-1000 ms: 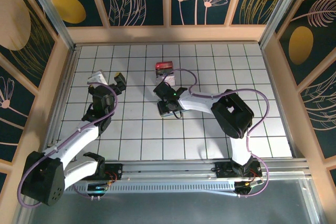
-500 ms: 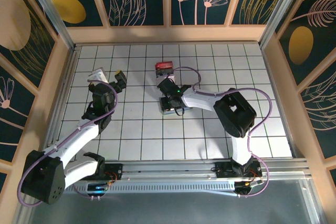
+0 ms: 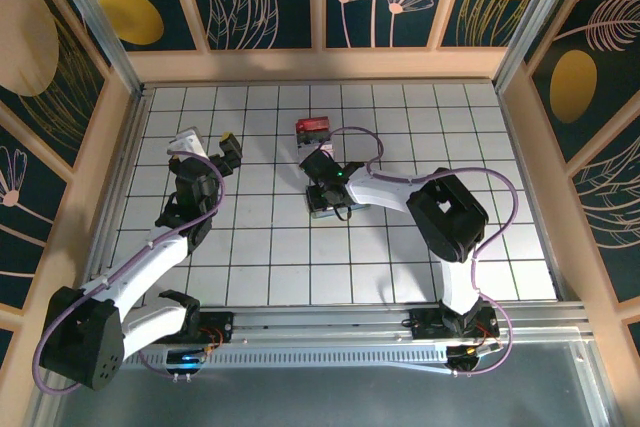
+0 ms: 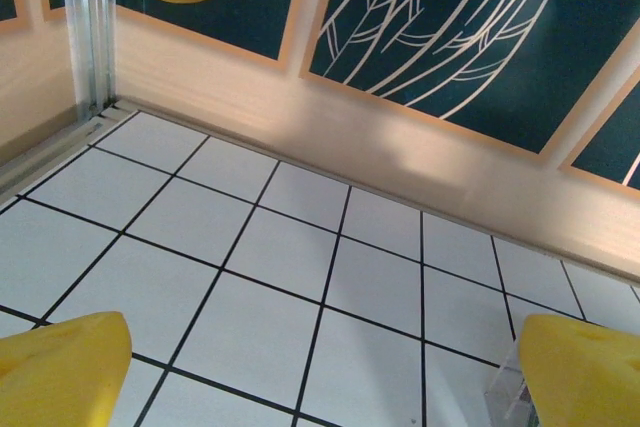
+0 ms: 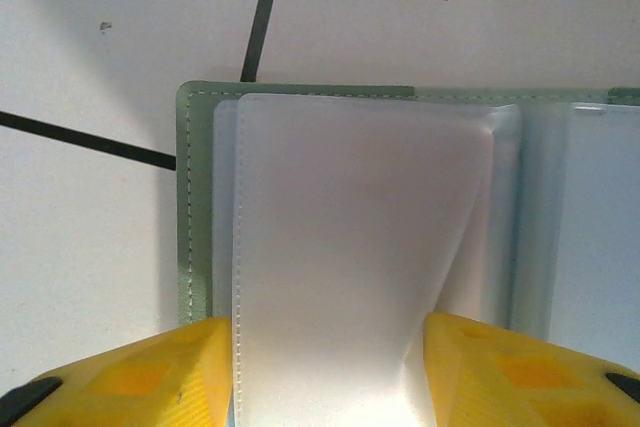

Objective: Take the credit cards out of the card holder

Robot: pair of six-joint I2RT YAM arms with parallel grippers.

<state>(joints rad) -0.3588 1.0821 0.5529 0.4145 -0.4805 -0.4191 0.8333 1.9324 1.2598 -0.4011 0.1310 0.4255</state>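
At mid-table the right end effector (image 5: 330, 372) clamps the card holder's (image 5: 200, 197) clear sleeve; left end effector (image 4: 320, 367) gapes wide.

arms: white links, black joints | cables: purple | fingertips (image 5: 150, 372): yellow

card holder (image 3: 322, 209) under right pincer (image 3: 322, 197)

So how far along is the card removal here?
Done: the card holder lies open on the table, and its visible sleeve looks empty. In hand: the right claw straddles a translucent sleeve. The left claw hangs open. Whether cards remain inside cannot be told.
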